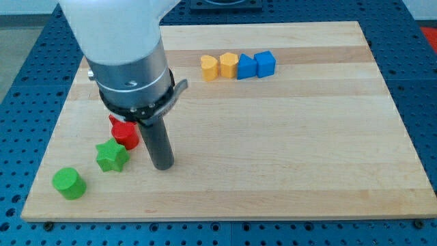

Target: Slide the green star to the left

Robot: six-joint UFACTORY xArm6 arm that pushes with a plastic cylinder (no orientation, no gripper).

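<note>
The green star lies on the wooden board at the view's lower left. My tip stands on the board just to the view's right of the star, with a small gap between them. A red block sits just above the star, partly hidden behind the rod and the arm. A green cylinder lies to the lower left of the star.
A row of blocks stands near the view's top middle: a yellow block, an orange-yellow block, a blue block and a blue cube. The board's left edge is close to the green cylinder.
</note>
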